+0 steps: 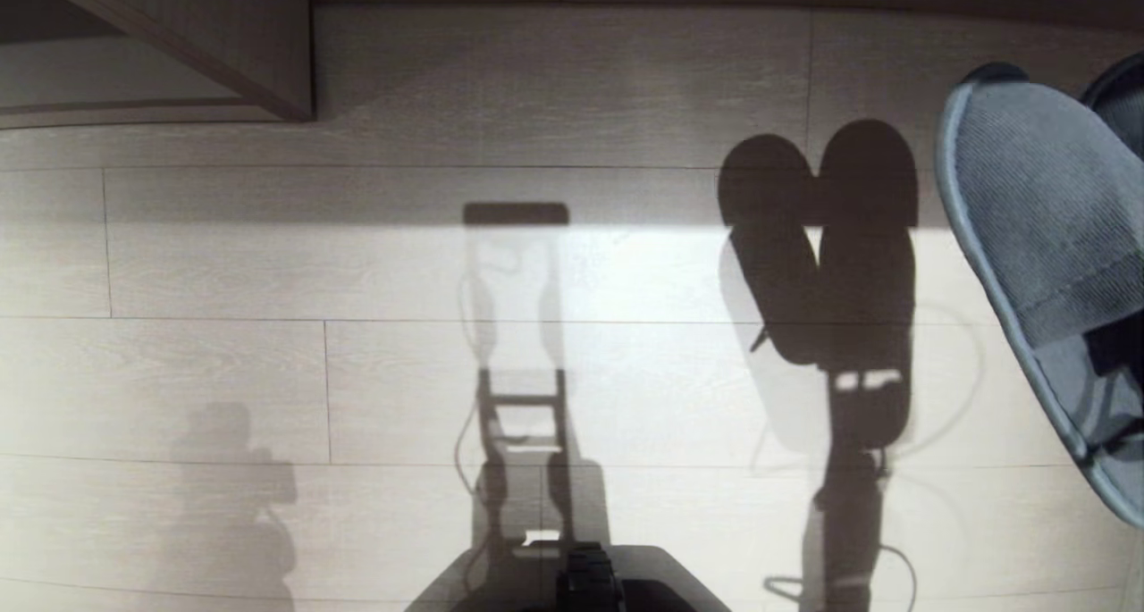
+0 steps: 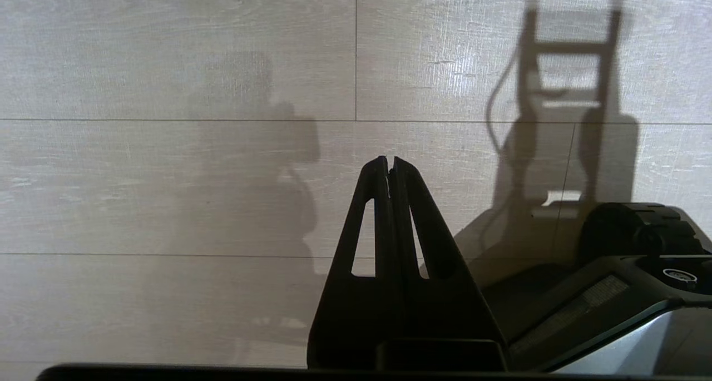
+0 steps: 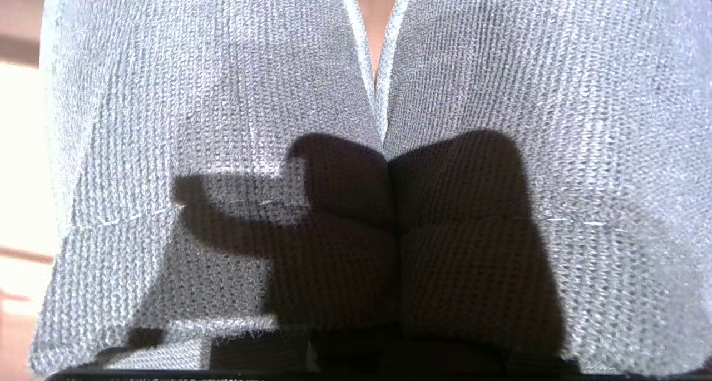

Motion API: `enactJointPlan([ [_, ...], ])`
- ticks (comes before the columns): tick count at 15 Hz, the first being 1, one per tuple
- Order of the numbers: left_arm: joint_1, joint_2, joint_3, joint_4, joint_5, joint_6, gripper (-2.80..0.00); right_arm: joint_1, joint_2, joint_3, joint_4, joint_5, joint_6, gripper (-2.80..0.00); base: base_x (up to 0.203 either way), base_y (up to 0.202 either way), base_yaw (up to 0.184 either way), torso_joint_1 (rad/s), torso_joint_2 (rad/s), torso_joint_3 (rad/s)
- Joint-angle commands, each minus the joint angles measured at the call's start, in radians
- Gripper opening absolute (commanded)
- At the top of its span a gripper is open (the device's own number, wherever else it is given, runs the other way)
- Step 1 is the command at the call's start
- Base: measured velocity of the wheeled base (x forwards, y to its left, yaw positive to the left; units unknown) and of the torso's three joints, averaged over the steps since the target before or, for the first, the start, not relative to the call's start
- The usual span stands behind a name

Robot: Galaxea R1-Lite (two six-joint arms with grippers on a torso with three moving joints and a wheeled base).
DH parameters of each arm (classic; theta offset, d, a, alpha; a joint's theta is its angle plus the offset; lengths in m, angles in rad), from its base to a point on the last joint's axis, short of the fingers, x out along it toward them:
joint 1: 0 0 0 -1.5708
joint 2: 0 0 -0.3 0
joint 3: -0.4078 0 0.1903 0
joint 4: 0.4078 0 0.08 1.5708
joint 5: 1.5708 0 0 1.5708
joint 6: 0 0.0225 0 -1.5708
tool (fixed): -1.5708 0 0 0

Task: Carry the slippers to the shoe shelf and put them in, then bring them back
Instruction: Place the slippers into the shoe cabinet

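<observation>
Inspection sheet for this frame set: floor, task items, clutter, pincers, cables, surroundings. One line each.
Surface: pale wood-plank floor, sunlit band across the middle, shadows of the robot and of the carried pair on it.
Job's things: slippers raised off the floor at the head view's right edge, the two pressed side by side in the right wrist view; shoe shelf corner at top left, apart from them.
Clutter: nothing seen.
Grippers: left pincer shut, empty, hanging over bare floor; right pincer hidden behind the slippers, shut on them.
Cables: only shadows of cable loops on the floor; none seen directly.
Surroundings: robot's dark base at the bottom edge.
</observation>
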Motion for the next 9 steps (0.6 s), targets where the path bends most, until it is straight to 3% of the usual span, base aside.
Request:
enactJointPlan([
  [1,0.0,0.0,0.002,0.0,0.0,-0.001,-2.8,-0.022,-0.192,0.04,0.039,0.003,-0.002,-2.8,0.0,0.0,0.0,0.0,0.0,0.0],
  [9,0.0,0.0,0.002,0.0,0.0,0.001,-2.8,-0.052,-0.727,0.308,0.307,0.069,0.011,-2.8,0.0,0.0,0.0,0.0,0.0,0.0],
])
